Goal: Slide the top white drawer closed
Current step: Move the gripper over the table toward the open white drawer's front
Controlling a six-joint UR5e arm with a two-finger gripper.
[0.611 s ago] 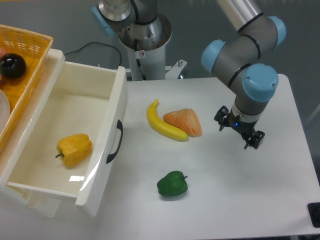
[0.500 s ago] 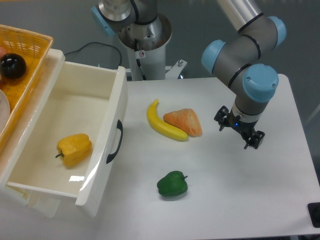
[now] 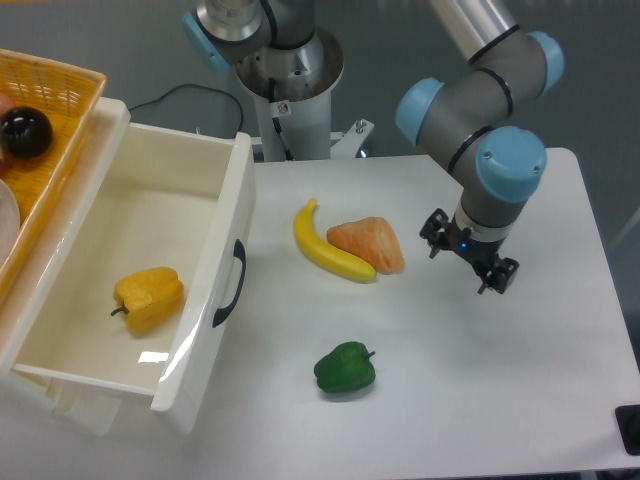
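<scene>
The top white drawer (image 3: 213, 290) stands pulled far out on the left, its glossy front panel with a black arched handle (image 3: 232, 284) facing the table. A yellow bell pepper (image 3: 149, 297) lies inside it. My gripper (image 3: 466, 262) hangs over the table on the right, well away from the drawer and just right of an orange wedge. Its fingers are spread apart with nothing between them.
A yellow banana (image 3: 327, 247) and an orange wedge-shaped item (image 3: 370, 243) lie mid-table between drawer and gripper. A green bell pepper (image 3: 345, 368) sits nearer the front. A yellow woven basket (image 3: 60, 100) holding a black ball (image 3: 24, 132) rests on the cabinet top at far left.
The gripper and the arm's wrist have shifted slightly left and up, toward the orange wedge. The drawer and the objects have not moved.
</scene>
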